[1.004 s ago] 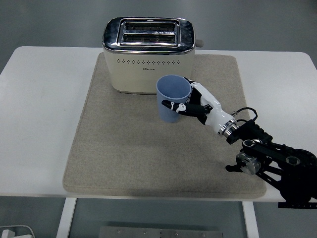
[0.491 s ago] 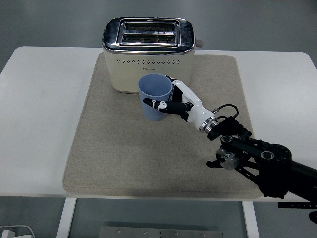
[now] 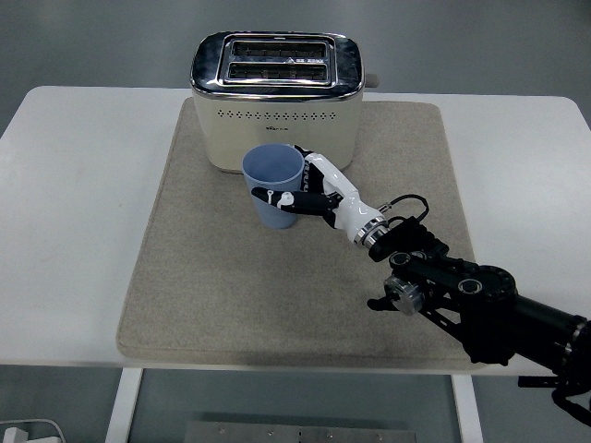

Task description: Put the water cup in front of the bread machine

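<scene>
Blue plastic is what you are holding: the water cup (image 3: 273,187) is sitting inside the fingers (image 3: 309,198) of your right hand (image 3: 319,193). They are wrapping around its side, with the thumb across the near face and the other fingers hidden round the back. The cup is standing straight up, mouth to the ceiling, so its long way is running up and down. It is between your fingers, and the bread machine (image 3: 275,101) is right behind it. From this view the cup's rim is overlapping the machine's cream front wall, low and near the middle. You cannot tell from here if the cup's bottom is touching the beige mat (image 3: 199,277) or floating a little above it.

Your right arm is coming in from the lower right corner and stretching long across the mat, with the wrist pointing up and to the left. Your left arm is not showing at all, so the right hand is the only one near the cup.

It looks like you are almost done. Going down is the way that matters now: lowering the cup flat onto the mat, then letting go.
</scene>
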`<action>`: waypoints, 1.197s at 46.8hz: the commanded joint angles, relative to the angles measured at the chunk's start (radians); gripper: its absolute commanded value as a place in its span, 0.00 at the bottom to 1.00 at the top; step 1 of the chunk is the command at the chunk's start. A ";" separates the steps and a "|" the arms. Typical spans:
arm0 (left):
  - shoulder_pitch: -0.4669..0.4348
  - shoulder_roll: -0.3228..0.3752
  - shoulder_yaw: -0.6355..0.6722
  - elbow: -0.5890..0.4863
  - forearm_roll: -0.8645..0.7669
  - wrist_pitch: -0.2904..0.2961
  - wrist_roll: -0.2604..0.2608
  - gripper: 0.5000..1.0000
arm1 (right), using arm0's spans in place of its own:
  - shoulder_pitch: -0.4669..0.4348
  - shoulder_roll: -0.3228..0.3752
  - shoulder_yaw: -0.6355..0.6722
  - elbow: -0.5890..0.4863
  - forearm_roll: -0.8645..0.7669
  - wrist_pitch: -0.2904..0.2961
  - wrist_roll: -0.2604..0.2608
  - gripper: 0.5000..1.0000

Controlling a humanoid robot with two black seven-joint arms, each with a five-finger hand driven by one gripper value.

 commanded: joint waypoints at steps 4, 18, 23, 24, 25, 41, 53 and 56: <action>0.000 0.000 0.000 0.000 0.000 0.000 0.000 1.00 | -0.006 0.001 0.001 -0.018 0.001 -0.005 0.000 0.11; 0.000 0.000 0.000 0.000 0.000 0.000 0.000 1.00 | -0.019 0.001 0.004 -0.021 0.002 -0.017 0.008 0.37; 0.000 0.000 0.000 0.000 0.000 0.000 0.000 1.00 | -0.024 0.001 0.009 -0.021 0.002 -0.017 0.009 0.47; 0.000 0.000 0.000 0.000 0.000 0.000 0.000 1.00 | -0.024 0.001 0.009 -0.021 0.002 -0.017 0.011 0.50; 0.000 0.000 0.000 0.000 0.000 0.000 0.000 1.00 | -0.024 0.001 0.011 -0.021 0.002 -0.017 0.011 0.52; 0.000 0.000 0.000 0.000 0.000 0.000 0.000 1.00 | -0.024 0.001 0.015 -0.013 0.004 -0.017 0.012 0.80; 0.000 0.000 0.000 0.000 0.000 0.000 0.000 1.00 | -0.036 0.001 0.020 -0.009 0.005 -0.018 0.014 0.83; 0.000 0.000 0.000 0.000 0.000 0.000 0.000 1.00 | -0.038 0.001 0.021 -0.007 0.005 -0.018 0.014 0.83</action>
